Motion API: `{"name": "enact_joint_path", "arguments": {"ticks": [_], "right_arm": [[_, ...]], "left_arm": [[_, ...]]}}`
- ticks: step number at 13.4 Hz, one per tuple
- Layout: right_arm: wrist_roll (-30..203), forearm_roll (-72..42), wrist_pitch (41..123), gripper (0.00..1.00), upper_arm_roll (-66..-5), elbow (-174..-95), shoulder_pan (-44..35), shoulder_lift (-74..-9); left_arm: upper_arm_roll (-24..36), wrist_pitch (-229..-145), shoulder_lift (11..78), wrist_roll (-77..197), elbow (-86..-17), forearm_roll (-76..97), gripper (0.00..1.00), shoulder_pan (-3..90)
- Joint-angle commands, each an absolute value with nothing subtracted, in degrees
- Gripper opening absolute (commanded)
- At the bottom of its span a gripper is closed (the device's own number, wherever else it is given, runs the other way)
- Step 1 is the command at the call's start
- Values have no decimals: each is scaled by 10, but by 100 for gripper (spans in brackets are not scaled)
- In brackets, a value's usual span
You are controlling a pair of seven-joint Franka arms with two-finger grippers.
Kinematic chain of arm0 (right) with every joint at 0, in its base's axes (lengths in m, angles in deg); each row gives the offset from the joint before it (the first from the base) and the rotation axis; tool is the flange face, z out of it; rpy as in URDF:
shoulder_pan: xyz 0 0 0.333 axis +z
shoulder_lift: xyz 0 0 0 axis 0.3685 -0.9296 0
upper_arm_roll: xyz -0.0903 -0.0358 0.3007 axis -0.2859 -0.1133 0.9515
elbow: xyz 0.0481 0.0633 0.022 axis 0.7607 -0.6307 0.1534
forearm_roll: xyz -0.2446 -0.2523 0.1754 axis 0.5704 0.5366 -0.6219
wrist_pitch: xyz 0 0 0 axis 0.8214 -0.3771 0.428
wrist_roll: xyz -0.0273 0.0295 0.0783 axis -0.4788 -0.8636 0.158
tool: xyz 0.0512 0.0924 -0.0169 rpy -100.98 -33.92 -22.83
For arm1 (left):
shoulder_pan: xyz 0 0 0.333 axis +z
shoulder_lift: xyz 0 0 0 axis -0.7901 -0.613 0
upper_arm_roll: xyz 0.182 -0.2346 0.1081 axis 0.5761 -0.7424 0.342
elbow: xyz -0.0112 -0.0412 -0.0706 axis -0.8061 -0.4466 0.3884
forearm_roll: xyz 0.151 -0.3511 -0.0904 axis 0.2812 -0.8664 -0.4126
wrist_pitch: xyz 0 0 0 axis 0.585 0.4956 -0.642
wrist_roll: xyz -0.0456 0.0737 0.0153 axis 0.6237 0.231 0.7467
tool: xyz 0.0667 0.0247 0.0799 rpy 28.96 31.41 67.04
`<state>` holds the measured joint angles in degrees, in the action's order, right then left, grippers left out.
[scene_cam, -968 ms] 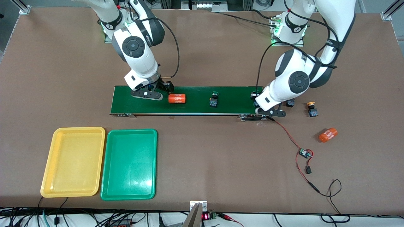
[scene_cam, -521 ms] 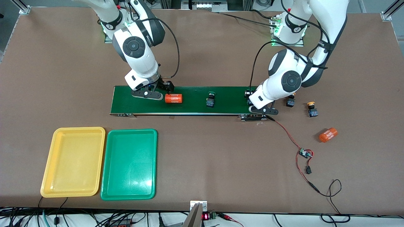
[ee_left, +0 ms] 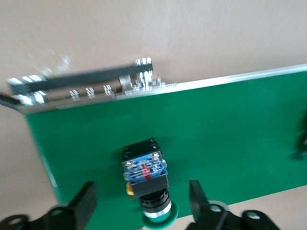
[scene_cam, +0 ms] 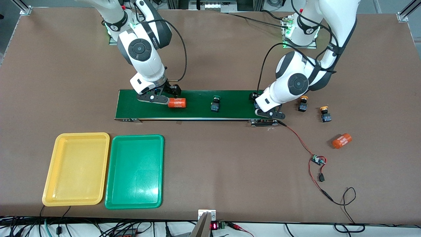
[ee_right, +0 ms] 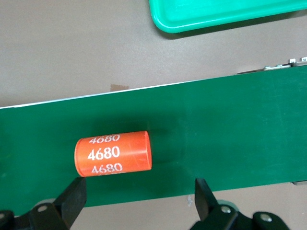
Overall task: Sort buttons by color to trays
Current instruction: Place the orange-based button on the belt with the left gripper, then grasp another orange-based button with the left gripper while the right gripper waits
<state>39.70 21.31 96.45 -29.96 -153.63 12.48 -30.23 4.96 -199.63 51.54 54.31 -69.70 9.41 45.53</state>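
Observation:
A green button (ee_left: 146, 175) lies on its side on the dark-green belt (scene_cam: 197, 110) at the left arm's end. My left gripper (ee_left: 142, 206) is open, a finger on each side of it with gaps. A second green button (scene_cam: 215, 105) rides mid-belt. Two yellow buttons (scene_cam: 303, 104) (scene_cam: 325, 114) lie on their sides on the table off that end of the belt. My right gripper (ee_right: 139, 199) is open over the belt's other end, empty. The yellow tray (scene_cam: 76, 169) and green tray (scene_cam: 134, 171) lie side by side, nearer the front camera, both empty.
An orange "4680" cylinder (ee_right: 114, 153) lies on the belt just in front of the right gripper's fingertips. Another orange cylinder (scene_cam: 341, 140) rests on the table near the yellow buttons. A red wire with a small circuit board (scene_cam: 317, 160) trails from the belt's end.
The left gripper has opened and let go of the green button on the belt, after moving along it toward the right arm's end. The cylinder and mid-belt button drifted the same way.

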Motion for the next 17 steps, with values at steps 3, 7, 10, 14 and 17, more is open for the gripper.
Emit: {"name": "enact_joint_path", "arguments": {"ticks": [3,7,10,14,17], "right_arm": [[403,221,968,100,-298,-1542,120,-298],[403,221,968,100,-298,-1541,122,-300],[403,221,969,100,-298,-1541,122,-301],[403,221,970,100,-298,-1541,122,-302],[403,221,974,100,-298,-1541,122,-303]], "left_arm": [[56,-1954,572,626,-706,98,100,554],[56,-1954,559,643,-713,171,100,605],[56,-1956,534,656,-726,233,100,634],[56,-1985,493,670,-740,272,100,662],[56,-2058,472,673,-788,272,100,673]]}}
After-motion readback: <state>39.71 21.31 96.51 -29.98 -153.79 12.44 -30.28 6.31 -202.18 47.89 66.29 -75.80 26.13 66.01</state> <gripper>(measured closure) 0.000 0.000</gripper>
